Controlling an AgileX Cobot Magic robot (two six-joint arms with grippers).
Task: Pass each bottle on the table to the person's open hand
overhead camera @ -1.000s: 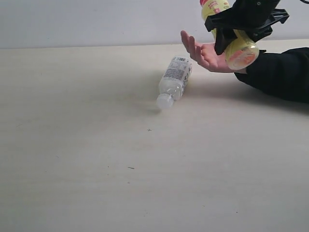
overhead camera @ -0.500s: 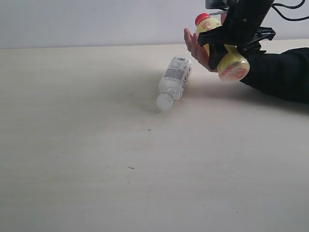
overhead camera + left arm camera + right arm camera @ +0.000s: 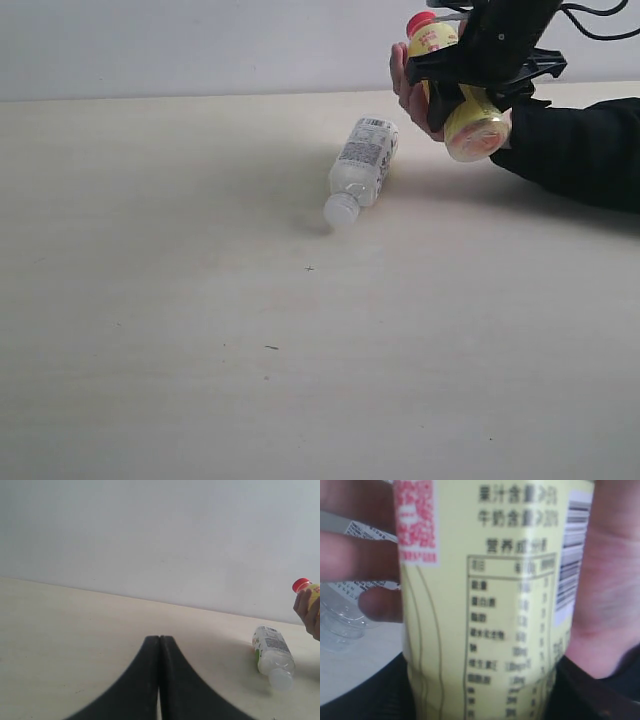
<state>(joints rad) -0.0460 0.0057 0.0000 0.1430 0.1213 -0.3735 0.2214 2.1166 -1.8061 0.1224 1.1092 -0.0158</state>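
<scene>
My right gripper (image 3: 468, 92) is shut on the yellow-labelled bottle (image 3: 470, 125), which has a red cap and hangs tilted above the table (image 3: 200, 350) at the far right. The person's hand (image 3: 405, 85), in a black sleeve, is wrapped around that same bottle; in the right wrist view its fingers (image 3: 360, 555) and palm (image 3: 612, 580) press on either side of the yellow label (image 3: 485, 605). A second bottle (image 3: 362, 165), with a white label and white cap, lies on its side left of the hand, also in the left wrist view (image 3: 271, 652). My left gripper (image 3: 159, 642) is shut and holds nothing.
The person's black-sleeved forearm (image 3: 580, 150) rests along the table's far right. A pale wall (image 3: 200, 45) runs behind the far edge. A few tiny dark specks (image 3: 271, 347) mark the tabletop.
My right gripper came down and left with the yellow bottle into the hand. The hand, open a second ago, has closed its fingers around the bottle.
</scene>
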